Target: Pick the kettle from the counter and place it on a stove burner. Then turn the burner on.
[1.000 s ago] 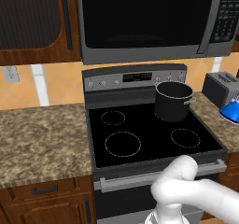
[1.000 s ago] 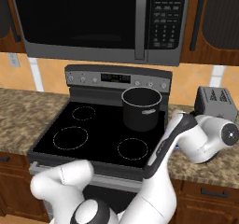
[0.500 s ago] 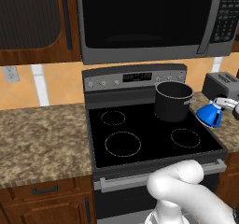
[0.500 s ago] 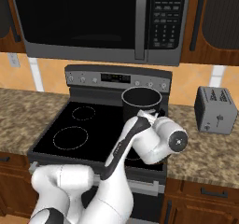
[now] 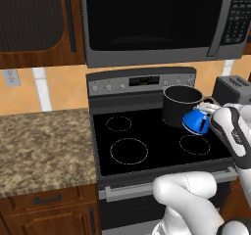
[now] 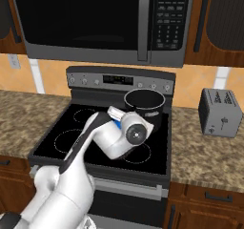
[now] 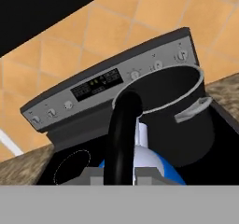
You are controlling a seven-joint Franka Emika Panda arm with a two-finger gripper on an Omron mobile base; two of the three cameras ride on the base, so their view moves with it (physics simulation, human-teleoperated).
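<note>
Gripper (image 5: 205, 112) pinching kettle (image 5: 196, 122) by its black handle | kettle held aloft above cooktop, just beside pot (image 5: 182, 104) | risk: kettle may clip pot wall, or land short of largest burner (image 5: 129, 150)

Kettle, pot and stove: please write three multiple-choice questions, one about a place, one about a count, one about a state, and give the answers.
1. Where is the kettle?
A. on the counter
B. held above the cooktop, beside the pot
C. inside the pot

2. How many white-outlined circles on the cooktop are uncovered in the left base view?
A. one
B. three
C. six

3. The large burner is:
A. glowing red
B. black
C. covered

Answers: 1 B, the gripper carries it in front of the pot. 2 B, three circles show. 3 B, its disc is dark.
</note>
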